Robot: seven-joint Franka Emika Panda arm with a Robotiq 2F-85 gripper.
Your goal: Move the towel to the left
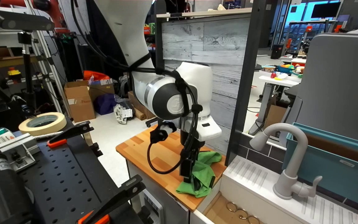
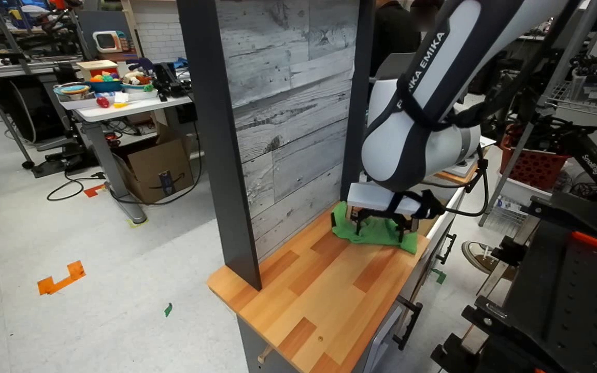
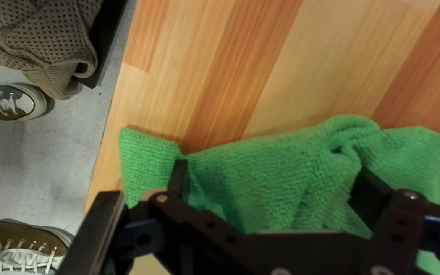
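A crumpled green towel [image 1: 204, 172] lies on the wooden countertop [image 1: 154, 152], near its sink end. In an exterior view the towel [image 2: 376, 237] sits between the grey wood-patterned panel and the counter's front edge. My gripper [image 2: 380, 231] is low over the towel, pointing down. In the wrist view the towel [image 3: 281, 168] fills the wide gap between the two fingers of my gripper [image 3: 274, 181]. The fingers stand apart and press into or beside the cloth folds. Some of the towel extends past both fingers. The fingertip ends are partly hidden by the cloth.
A grey wood-patterned panel [image 2: 293, 114] rises along the back of the counter. A white sink with a grey faucet [image 1: 294, 161] adjoins the counter. A black perforated table [image 1: 64, 174] with clamps stands across from it. Shoes [image 3: 17, 244] show on the floor below the counter edge.
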